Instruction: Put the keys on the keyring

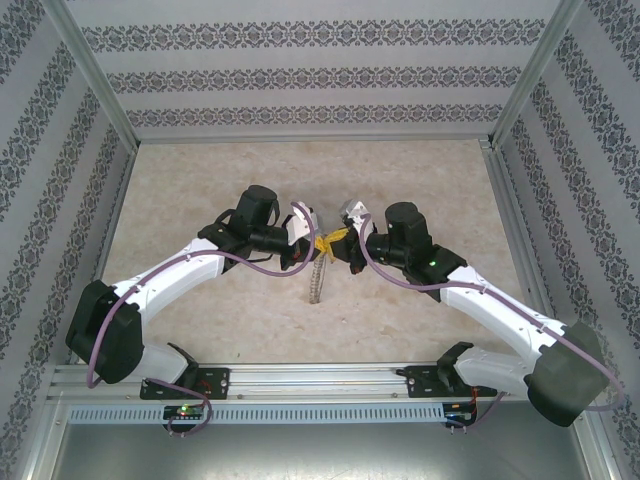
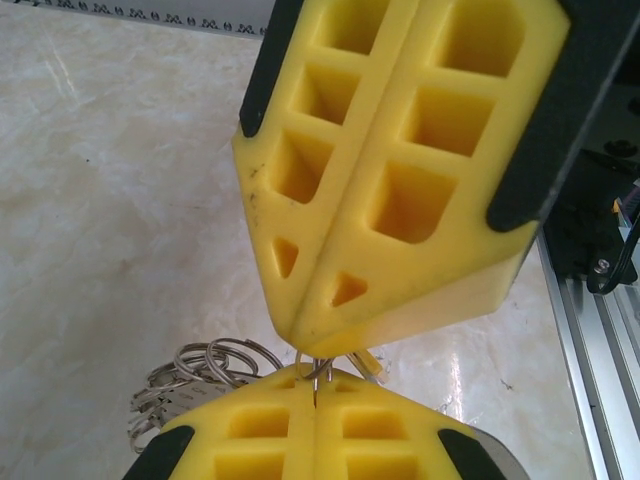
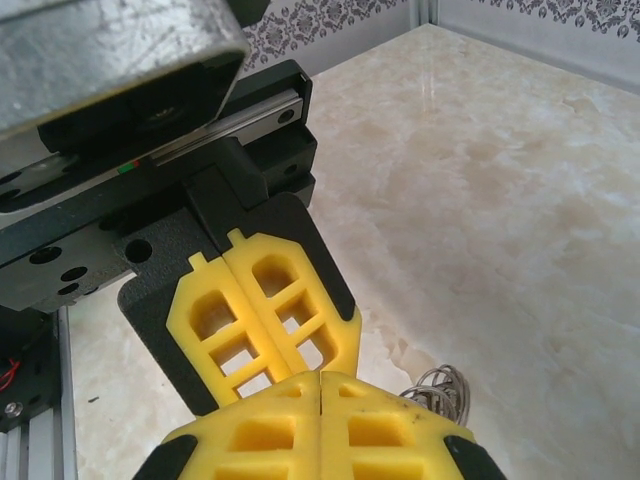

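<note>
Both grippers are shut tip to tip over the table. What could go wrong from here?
The left gripper seems to pinch just a thin wire of the keyring; it could slip and drop. The right gripper sits almost against it; a small push may jam them. The keyring hangs loose below and could swing and snag.

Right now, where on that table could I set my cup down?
Bare: the table's far strip up to the back wall, and the near patch between left arm, right arm and rail. Crowded: the middle, where left tool and right tool meet at the keyring.
</note>
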{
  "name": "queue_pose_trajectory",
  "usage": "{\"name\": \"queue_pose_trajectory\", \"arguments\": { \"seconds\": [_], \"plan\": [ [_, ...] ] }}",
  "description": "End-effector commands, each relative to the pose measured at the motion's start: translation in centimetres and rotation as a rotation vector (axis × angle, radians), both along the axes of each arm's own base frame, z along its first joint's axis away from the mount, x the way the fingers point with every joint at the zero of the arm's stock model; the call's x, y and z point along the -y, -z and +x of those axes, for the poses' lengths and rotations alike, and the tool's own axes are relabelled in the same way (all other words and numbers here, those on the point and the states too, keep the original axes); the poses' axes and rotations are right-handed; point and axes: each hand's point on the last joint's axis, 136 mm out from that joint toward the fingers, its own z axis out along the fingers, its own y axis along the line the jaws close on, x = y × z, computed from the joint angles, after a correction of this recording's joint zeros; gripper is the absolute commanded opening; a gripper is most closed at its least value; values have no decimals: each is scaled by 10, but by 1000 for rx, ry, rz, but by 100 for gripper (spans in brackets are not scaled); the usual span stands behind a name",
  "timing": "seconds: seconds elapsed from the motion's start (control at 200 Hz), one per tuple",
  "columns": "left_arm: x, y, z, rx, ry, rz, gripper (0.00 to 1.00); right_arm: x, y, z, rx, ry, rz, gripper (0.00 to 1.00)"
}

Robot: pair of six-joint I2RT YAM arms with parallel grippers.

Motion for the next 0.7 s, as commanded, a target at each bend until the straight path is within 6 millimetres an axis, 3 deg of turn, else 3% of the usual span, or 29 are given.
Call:
{"name": "queue_pose_trajectory", "arguments": {
  "seconds": [0.0, 0.694],
  "plan": [
    [5, -28, 3, 80, 30, -43, 0, 3, 4, 0, 5, 12, -42, 0],
    [5, -31, 0, 115, 50, -45, 0, -12, 6, -10, -32, -86, -63, 0]
  ]
}}
